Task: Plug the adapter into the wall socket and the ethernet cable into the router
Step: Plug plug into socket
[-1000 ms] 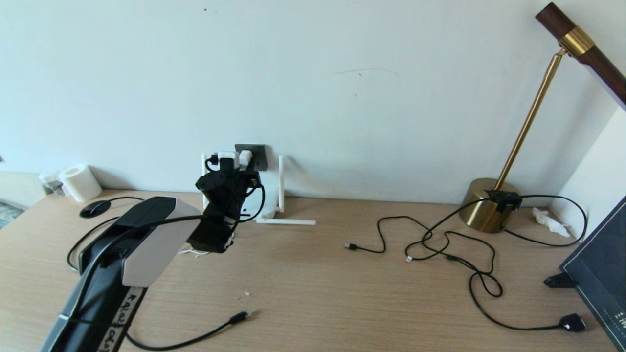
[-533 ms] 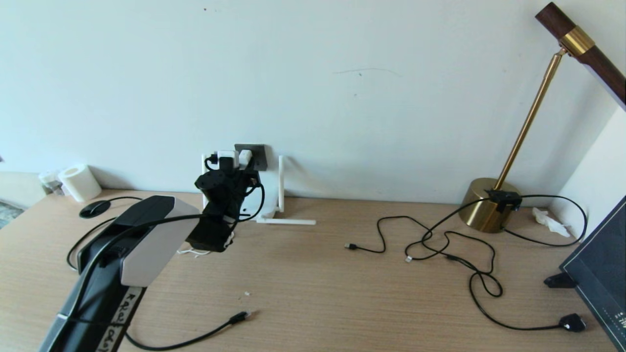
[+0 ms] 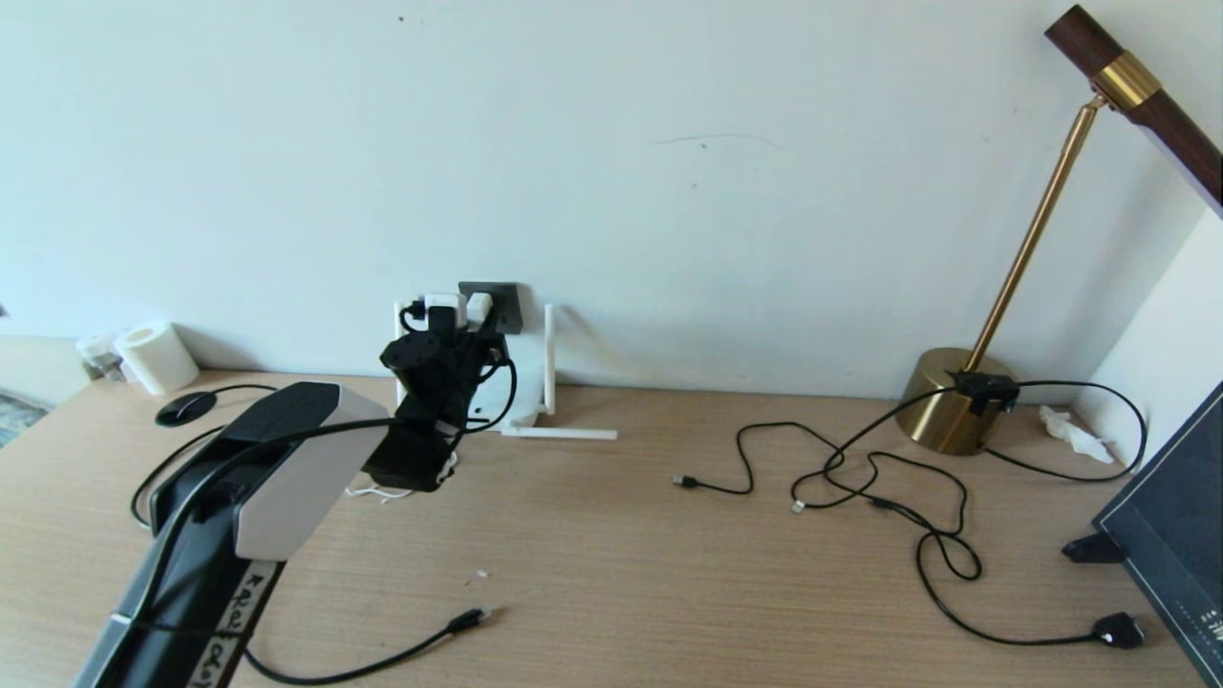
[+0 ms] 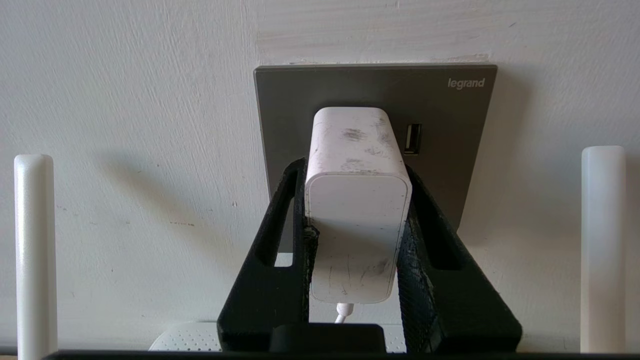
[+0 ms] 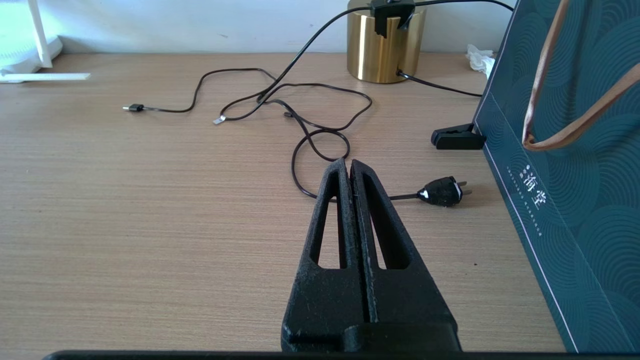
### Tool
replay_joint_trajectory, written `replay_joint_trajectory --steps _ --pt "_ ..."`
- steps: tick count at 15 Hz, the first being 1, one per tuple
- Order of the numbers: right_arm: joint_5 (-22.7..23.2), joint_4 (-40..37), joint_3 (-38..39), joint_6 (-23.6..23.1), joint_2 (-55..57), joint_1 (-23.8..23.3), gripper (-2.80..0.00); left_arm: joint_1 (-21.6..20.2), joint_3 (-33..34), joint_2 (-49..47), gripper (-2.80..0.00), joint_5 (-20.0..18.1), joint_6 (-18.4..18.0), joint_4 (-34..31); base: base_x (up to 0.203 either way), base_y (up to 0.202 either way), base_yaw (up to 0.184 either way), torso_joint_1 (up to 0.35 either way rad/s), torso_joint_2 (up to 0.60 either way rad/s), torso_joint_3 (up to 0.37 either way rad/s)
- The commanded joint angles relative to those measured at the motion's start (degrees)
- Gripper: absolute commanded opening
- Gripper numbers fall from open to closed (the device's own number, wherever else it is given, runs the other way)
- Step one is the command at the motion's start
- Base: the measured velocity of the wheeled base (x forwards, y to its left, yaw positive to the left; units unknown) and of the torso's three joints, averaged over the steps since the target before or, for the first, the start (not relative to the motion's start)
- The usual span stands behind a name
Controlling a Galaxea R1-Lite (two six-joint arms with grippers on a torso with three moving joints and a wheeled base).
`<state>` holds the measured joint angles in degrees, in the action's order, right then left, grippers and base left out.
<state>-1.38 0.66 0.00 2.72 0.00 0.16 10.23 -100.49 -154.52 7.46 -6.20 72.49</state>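
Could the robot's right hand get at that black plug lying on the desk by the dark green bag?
Probably yes: the right hand is shut and empty, and only bare desk and a thin cord separate it from the black plug.

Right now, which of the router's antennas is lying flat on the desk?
The antenna at the router's right foot: it lies flat on the desk, pointing right. The others in view, like the one behind it, stand upright against the wall.

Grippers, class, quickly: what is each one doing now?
Left gripper: shut on the small white rectangular adapter, at the dark grey wall socket.
Right gripper: shut, empty.
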Motion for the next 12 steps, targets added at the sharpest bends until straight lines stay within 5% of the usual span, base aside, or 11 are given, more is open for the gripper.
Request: replay_joint_trajectory --steps 1,12 --pt "-0.02 0.04 0.0 0.01 0.09 0.02 -2.8 -0.03 0.12 -0.08 -2.8 0.1 -0.04 0.46 0.0 0.0 0.0 0.0 0.0 0.0" --pt "-0.02 0.04 0.0 0.01 0.09 0.02 -2.8 -0.3 0.12 0.09 -2.8 -1.04 0.05 0.47 0.0 0.0 0.0 0.0 0.0 0.0"
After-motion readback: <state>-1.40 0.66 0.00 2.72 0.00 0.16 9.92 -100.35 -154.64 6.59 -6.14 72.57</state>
